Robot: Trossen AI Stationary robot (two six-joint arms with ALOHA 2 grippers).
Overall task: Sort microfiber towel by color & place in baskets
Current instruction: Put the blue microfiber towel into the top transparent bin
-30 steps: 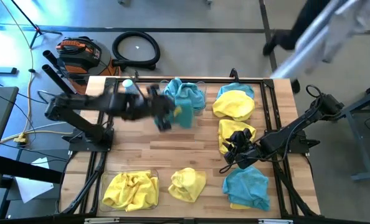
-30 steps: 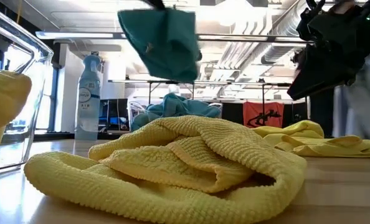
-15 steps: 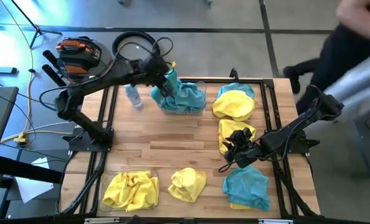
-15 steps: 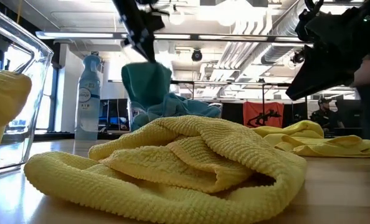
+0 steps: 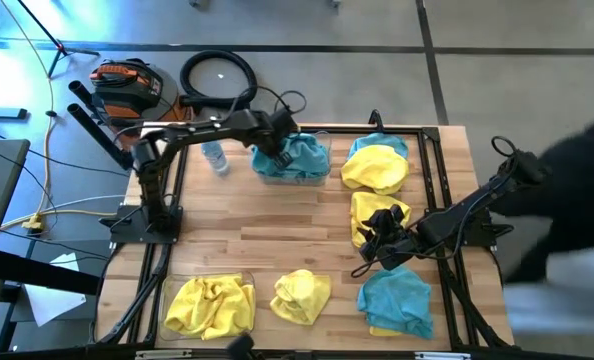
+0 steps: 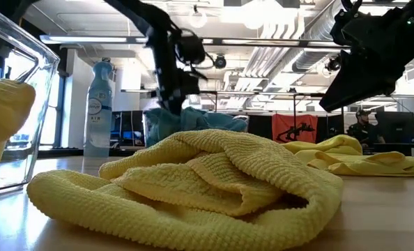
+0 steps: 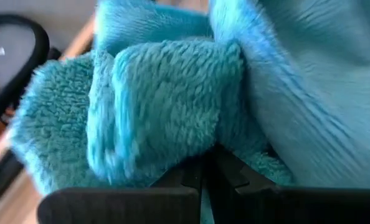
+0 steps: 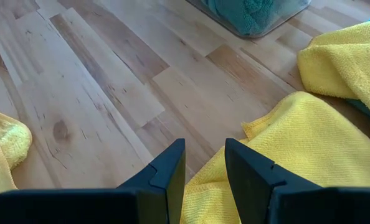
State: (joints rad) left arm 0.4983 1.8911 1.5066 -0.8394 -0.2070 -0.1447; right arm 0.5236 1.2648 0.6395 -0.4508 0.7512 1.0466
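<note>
High view, wooden table (image 5: 277, 235), left end effector (image 5: 275, 152) pinching teal towel (image 5: 299, 155), right end effector (image 5: 379, 243) parted.

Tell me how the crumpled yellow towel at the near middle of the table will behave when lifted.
The crumpled yellow microfiber towel lies in soft folds, so it will probably hang limp. Its ribbed pile looks easy to pinch, unlikely to slip.

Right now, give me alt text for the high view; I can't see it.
The left gripper, shut on a teal towel, reaches into the far basket of teal towels. The right gripper hovers open over a yellow towel; more towels lie scattered.
</note>
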